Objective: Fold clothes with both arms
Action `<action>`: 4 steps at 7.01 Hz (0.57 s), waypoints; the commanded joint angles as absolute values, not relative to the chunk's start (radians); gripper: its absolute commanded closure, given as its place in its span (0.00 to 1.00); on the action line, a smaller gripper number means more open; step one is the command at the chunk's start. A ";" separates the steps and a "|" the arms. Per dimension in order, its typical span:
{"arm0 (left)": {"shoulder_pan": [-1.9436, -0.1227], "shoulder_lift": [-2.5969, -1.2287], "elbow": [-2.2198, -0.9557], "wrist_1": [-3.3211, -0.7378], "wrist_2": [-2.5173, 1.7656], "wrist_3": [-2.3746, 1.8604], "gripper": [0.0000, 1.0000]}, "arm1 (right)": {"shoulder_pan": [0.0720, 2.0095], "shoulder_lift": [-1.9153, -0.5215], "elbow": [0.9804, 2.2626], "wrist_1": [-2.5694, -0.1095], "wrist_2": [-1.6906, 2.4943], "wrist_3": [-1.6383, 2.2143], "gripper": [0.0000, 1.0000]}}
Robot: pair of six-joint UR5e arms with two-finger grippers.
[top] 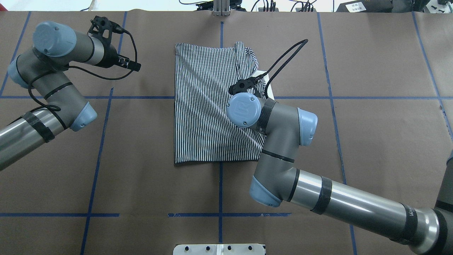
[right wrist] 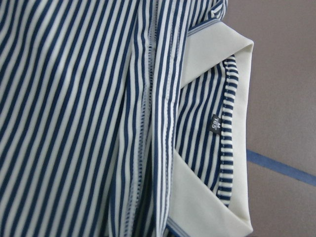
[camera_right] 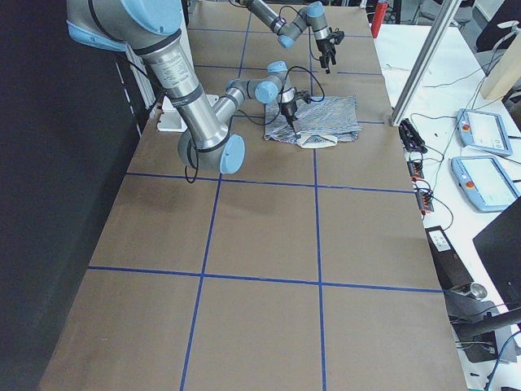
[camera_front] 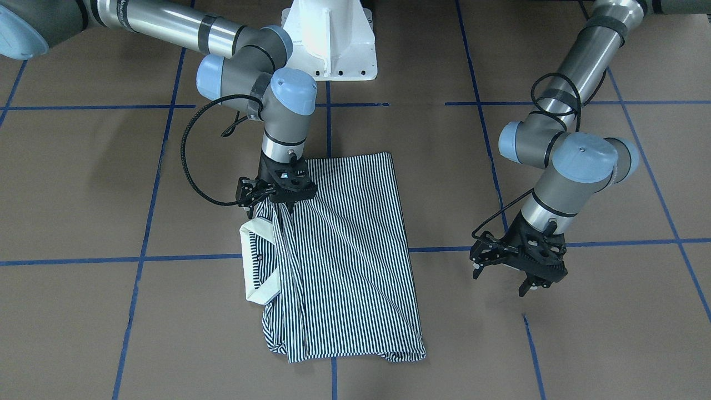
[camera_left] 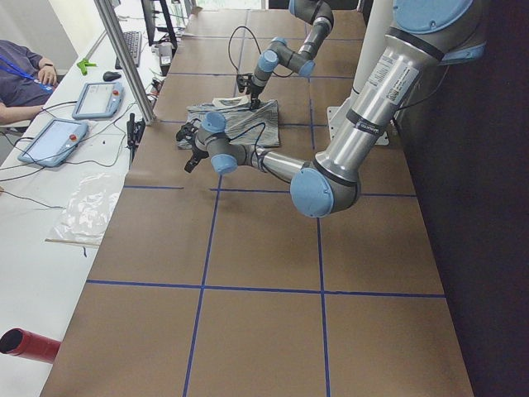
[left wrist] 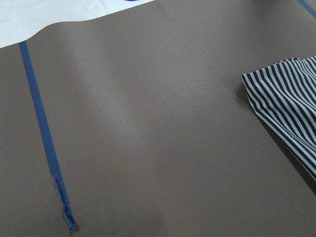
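A short-sleeved polo shirt [camera_front: 344,250] with thin navy-and-white stripes is laid on the brown paper-covered worktop [camera_front: 83,183]. It is folded into a rough rectangle directly in front of the white pedestal base [camera_front: 330,39], near it but not touching. One of the blue tape lines [camera_front: 183,258] that mark the worktop into squares runs out from the base and is covered by the middle of the shirt.

The shirt's cream collar [camera_front: 260,229] is turned to the side of the base from which the silver-grey right arm [camera_front: 166,25] reaches in. It is partly overlapped by a folded-over striped layer. In the right wrist view, a small dark label [right wrist: 215,125] is seen inside the neck opening, just beside the collar band.

The black right gripper [camera_front: 278,194] is lowered onto the shirt at the end of the collar nearer the base. Its fingers appear pressed together on a raised ridge of striped fabric, and long creases are drawn from that spot across the shirt, away from the base.

The black left gripper [camera_front: 502,278], at the end of the silver-grey left arm [camera_front: 589,61], is held over bare worktop on the other side of the base. It is farther from the base than the right gripper and well apart from the shirt. Its fingers [camera_front: 476,268] are spread, with nothing between them. In the left wrist view, only a corner of the shirt is seen.
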State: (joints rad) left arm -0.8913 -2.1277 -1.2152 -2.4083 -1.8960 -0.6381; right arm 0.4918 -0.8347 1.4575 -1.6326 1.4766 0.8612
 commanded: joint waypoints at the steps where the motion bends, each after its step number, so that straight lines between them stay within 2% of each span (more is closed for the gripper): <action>1: -0.891 -2.128 -1.216 -2.408 -1.896 -0.638 0.00 | 0.561 -0.860 1.421 -1.637 1.511 0.755 0.07; 4: -0.891 -2.128 -1.216 -2.407 -1.896 -0.638 0.00 | 0.661 -0.888 1.425 -1.632 1.568 0.634 0.04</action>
State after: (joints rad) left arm -0.8912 -2.1277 -1.2169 -2.4074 -1.8960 -0.6381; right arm 0.6305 -0.8836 1.4244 -1.6346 1.5523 0.6679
